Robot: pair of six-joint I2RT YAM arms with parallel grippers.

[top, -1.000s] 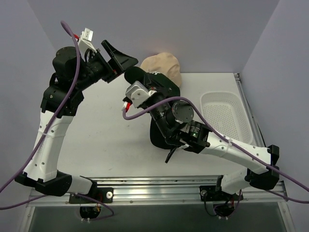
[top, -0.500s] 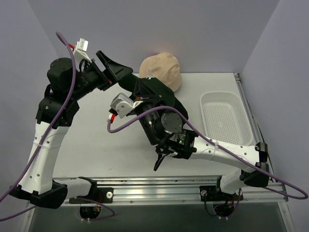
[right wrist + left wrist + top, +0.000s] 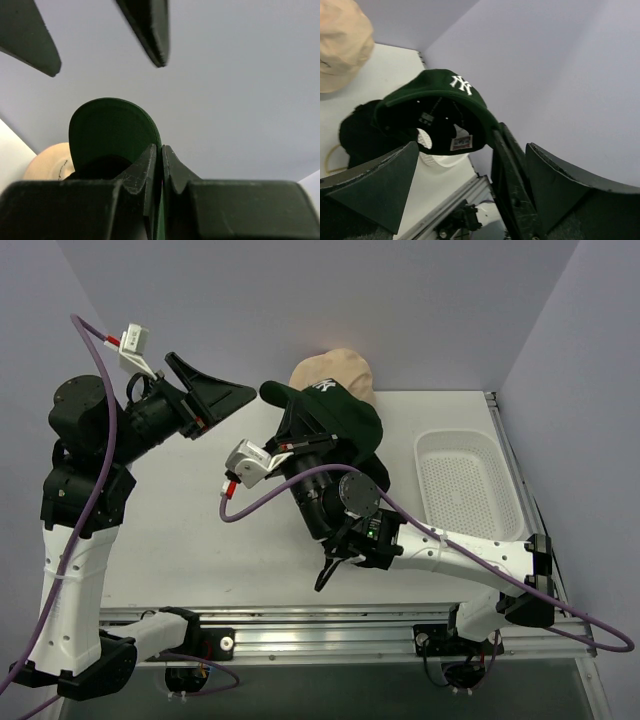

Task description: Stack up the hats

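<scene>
Top external view shows three hats. One dark green hat (image 3: 335,412) with a white logo (image 3: 461,84) is held up near the middle of the frame, a bit toward the top. One tan hat (image 3: 340,368) sits just behind it at the far edge of the table (image 3: 200,510). One black hat (image 3: 357,137) lies on the table under the green one, at the left of the left wrist view, with a bit of gold wire (image 3: 330,160) beside it. Two arms are there. The right gripper (image 3: 161,150) is pinched tight on the edge of the dark green hat, at the bottom middle of the right wrist view. The left gripper (image 3: 225,400) is at the upper left of the top view. Its jaws are spread wide with nothing in them, and it points at the dark green hat without touching it. One white tray (image 3: 440,445) with little holes rests at the right side of the table.
</scene>
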